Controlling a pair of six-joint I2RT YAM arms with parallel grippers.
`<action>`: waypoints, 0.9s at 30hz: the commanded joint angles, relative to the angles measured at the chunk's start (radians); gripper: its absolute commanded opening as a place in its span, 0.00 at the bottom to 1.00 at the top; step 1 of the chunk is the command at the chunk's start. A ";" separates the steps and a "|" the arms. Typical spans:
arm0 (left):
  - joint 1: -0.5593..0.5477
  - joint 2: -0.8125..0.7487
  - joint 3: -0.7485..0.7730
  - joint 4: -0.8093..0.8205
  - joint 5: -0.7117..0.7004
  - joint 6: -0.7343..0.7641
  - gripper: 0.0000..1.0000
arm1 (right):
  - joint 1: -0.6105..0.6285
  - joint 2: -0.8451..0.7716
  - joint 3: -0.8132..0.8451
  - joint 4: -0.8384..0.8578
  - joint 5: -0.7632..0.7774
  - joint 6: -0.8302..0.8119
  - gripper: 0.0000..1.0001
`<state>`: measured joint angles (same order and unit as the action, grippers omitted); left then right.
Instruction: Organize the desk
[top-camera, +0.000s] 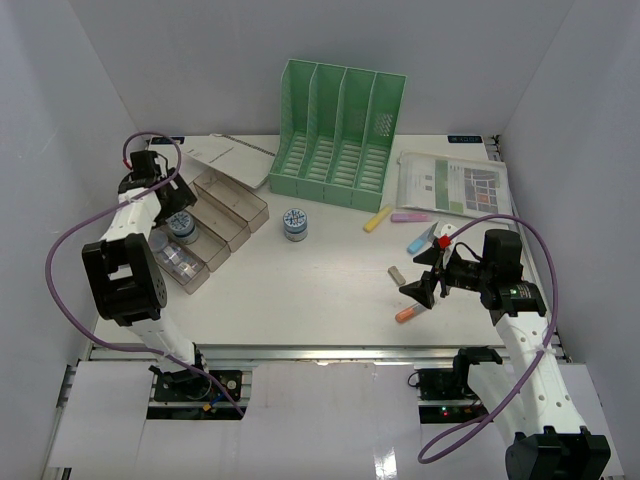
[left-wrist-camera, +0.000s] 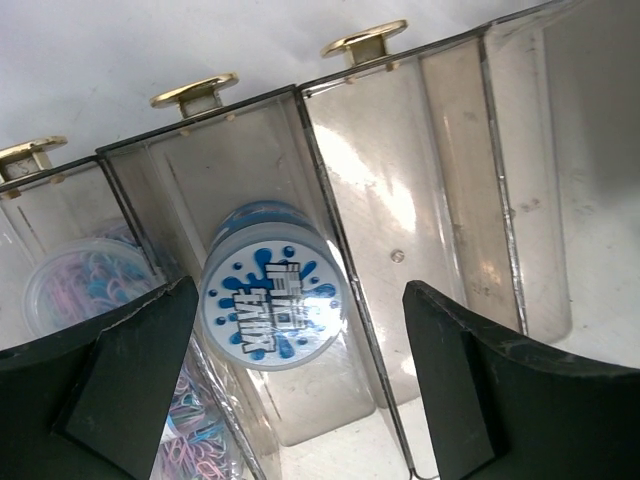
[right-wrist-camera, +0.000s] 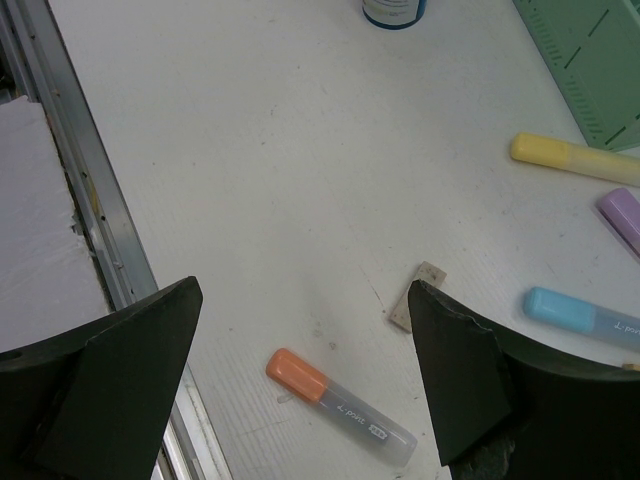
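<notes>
The desk (top-camera: 330, 285) is a white tabletop. At its left, my left gripper (top-camera: 172, 203) hangs open over the clear compartment box (top-camera: 228, 212). A round jar with a blue splash lid (left-wrist-camera: 272, 300) sits in a middle compartment of the box (left-wrist-camera: 440, 180). It lies between the spread fingers of the left gripper (left-wrist-camera: 300, 335), with a wide gap on its right side. My right gripper (top-camera: 425, 287) is open well above the table, near an orange highlighter (top-camera: 405, 314). In the right wrist view that highlighter (right-wrist-camera: 340, 405) lies flat below the right gripper (right-wrist-camera: 305, 290).
A green file rack (top-camera: 340, 135) stands at the back, with papers (top-camera: 455, 185) to its right. A second blue-lidded jar (top-camera: 295, 222), yellow (right-wrist-camera: 570, 158), purple (right-wrist-camera: 622, 215) and blue (right-wrist-camera: 580, 315) highlighters and a small grey block (right-wrist-camera: 417, 297) lie loose. A paperclip tub (left-wrist-camera: 85, 285) fills a neighbouring compartment. The metal rail (right-wrist-camera: 90, 190) runs along the front.
</notes>
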<state>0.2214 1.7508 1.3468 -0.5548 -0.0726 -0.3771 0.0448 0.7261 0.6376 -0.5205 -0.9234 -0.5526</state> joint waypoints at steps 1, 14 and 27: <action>0.006 -0.053 0.053 -0.018 0.096 0.024 0.96 | -0.007 -0.008 -0.010 0.020 -0.028 -0.003 0.90; -0.104 -0.427 -0.280 0.393 1.062 -0.002 0.98 | -0.006 0.073 0.044 -0.068 -0.083 -0.146 0.90; -0.284 -0.853 -0.857 1.053 1.328 -0.142 0.98 | 0.189 0.434 0.368 -0.193 0.060 -0.280 0.90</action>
<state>-0.0508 1.0400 0.6278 0.1476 1.1507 -0.4258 0.1354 1.0628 0.9139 -0.6904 -0.9452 -0.8078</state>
